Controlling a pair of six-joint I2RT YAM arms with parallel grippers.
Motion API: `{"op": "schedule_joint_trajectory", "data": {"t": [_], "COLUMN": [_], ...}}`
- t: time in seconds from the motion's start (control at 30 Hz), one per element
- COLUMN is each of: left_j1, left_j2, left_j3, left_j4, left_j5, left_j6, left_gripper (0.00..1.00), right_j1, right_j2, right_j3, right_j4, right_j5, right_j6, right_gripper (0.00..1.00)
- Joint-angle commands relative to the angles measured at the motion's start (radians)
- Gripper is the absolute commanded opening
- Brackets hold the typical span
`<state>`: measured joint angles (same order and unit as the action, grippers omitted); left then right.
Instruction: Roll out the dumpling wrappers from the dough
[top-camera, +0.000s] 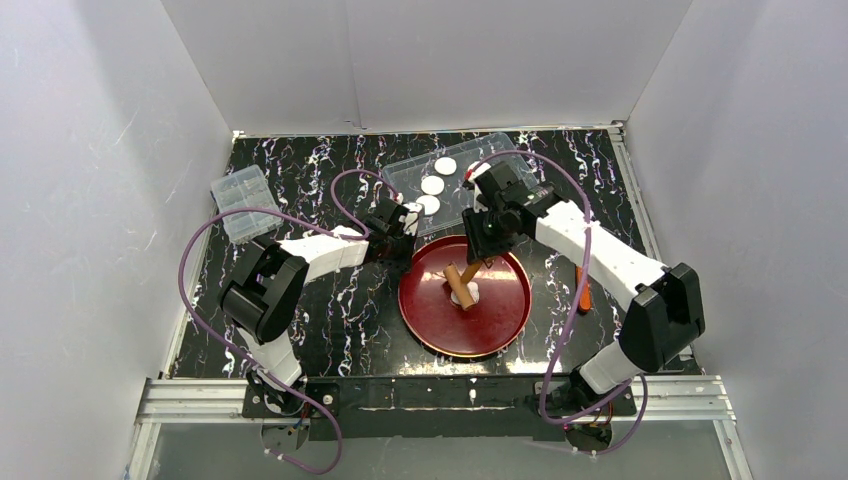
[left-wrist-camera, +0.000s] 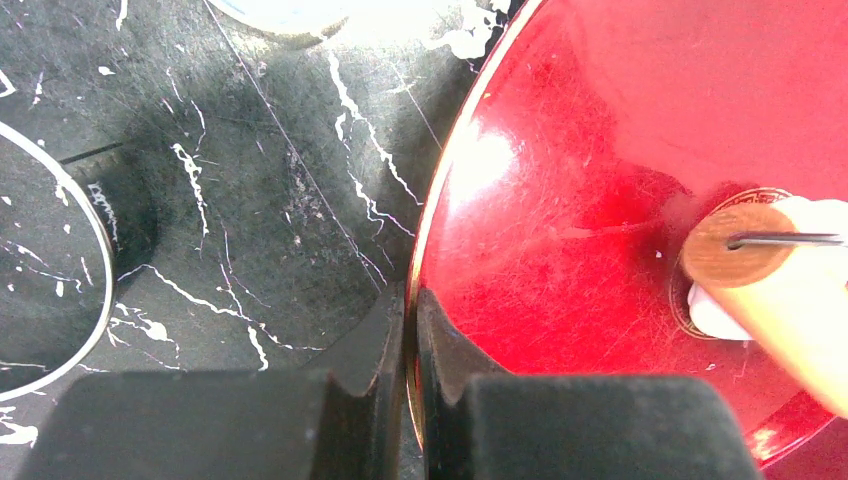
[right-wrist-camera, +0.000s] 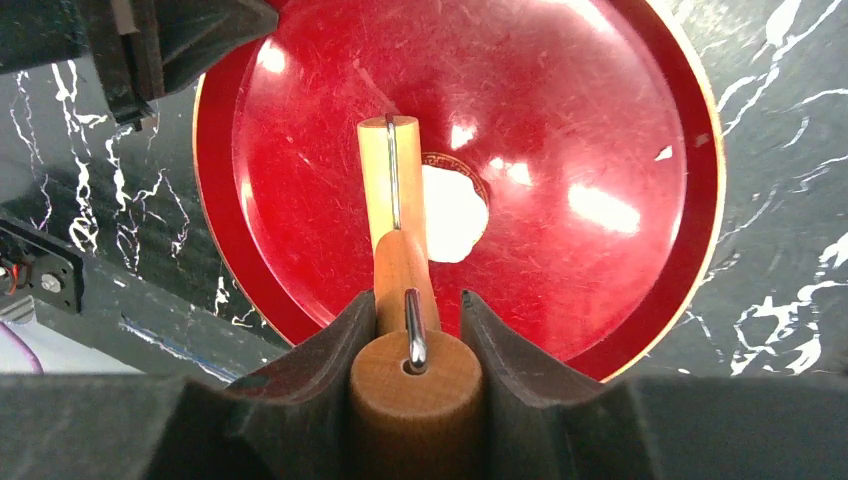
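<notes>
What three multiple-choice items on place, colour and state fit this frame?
1. The white soft dough lump lies: A) in the left gripper B) on the red round plate C) off the plate.
2. The slim tool on the black marbled table, right of the plate, is: A) orange B) green C) blue.
3. The left gripper is: A) wide open B) shut on the plate's rim C) shut on the dough.
Answers: 1B, it sits mid-plate; 2A, plainly orange from above; 3B, the rim runs between its closed jaws.
</notes>
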<state>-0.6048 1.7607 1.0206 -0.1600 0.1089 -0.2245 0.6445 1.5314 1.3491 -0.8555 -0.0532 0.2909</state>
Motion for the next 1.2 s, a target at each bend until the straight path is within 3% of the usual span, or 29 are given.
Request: {"op": "schedule_joint_trajectory", "data": {"t": [0.0, 0.27, 0.6, 1.17], "left_j1": [0.002, 0.002, 0.002, 0.002], "left_j2": [-0.010, -0.028, -0.025, -0.024], "left_j3": [-0.028, -0.032, -0.033, -0.032], "left_j4": [-0.077, -0.073, -0.072, -0.073], "left_j5": [-0.038, -0.046, -0.047, -0.044], "left_j6": [0.026, 0.025, 0.027, 0.027], "left_gripper": [0.00, 0.00, 0.00, 0.00], "right_j1": [0.016, 0.034, 0.052, 0.171], "right_j2": [0.017, 0.038, -0.039, 0.122], "right_j3": [-0.080, -0.121, 0.116, 0.159], "right_j4": [0.036, 0.063, 0.003, -0.182], "right_j5": [0.010, 0.029, -0.105, 0.286], "right_j6": [0.016, 0.035, 0.010, -0.054], "right_gripper": [0.01, 0.01, 0.01, 0.01]}}
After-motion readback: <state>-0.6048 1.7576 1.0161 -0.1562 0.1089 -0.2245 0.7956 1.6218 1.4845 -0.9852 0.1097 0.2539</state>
